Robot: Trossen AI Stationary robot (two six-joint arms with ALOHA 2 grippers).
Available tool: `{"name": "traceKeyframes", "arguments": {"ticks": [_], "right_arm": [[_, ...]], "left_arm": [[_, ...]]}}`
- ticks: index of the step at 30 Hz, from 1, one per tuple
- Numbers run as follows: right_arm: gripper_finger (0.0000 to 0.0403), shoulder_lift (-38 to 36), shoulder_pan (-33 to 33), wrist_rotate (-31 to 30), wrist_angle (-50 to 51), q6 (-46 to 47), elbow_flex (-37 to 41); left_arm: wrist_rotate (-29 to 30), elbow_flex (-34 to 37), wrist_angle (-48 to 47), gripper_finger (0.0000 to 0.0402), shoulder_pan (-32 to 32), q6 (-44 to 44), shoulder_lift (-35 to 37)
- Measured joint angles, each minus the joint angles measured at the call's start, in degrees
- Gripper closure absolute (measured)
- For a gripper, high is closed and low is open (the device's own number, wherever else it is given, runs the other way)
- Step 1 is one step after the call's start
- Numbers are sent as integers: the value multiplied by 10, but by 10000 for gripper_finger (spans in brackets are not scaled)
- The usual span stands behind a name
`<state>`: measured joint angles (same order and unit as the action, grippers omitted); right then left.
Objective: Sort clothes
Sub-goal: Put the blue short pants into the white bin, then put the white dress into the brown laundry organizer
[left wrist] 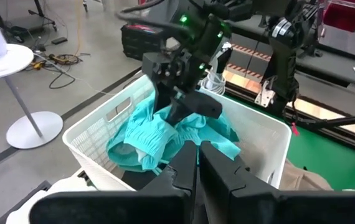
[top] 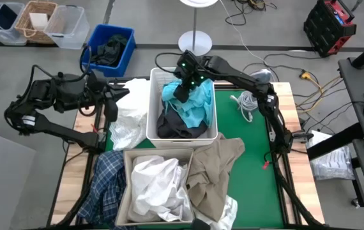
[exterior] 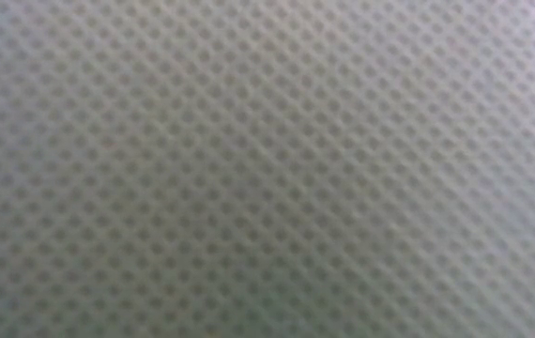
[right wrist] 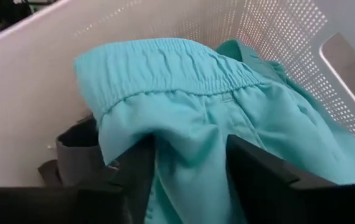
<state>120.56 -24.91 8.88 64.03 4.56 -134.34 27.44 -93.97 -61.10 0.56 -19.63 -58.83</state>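
Teal garment point(top: 191, 105) lying atop dark grey garment point(top: 177, 128) in white basket point(top: 151, 108) at table centre, right gripper point(top: 183, 86) hovering over it with fingers spread, nothing gripped, left gripper point(top: 110, 101) waiting clenched at table's left edge.

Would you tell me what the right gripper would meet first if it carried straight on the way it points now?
Most likely the teal garment: the right gripper hangs over the white basket, its fingers straddling the cloth directly ahead.
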Motion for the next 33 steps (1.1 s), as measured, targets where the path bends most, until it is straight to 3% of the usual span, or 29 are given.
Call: {"name": "traceKeyframes", "arguments": {"ticks": [6,11,24,33], "right_arm": [[170,-26,0,0,-5,14,0],[161,-59,1,0,-18,21,0],[198,-167,14,2,-6,23,0],[227,-241,53,5,42,-15,0]], "left_arm": [[18,0,-4,402,0,-4,2],[19,0,-4,402,0,-4,2],[18,0,-7,402,0,-4,2],[-67,0,-58,402,0,-36,5]]}}
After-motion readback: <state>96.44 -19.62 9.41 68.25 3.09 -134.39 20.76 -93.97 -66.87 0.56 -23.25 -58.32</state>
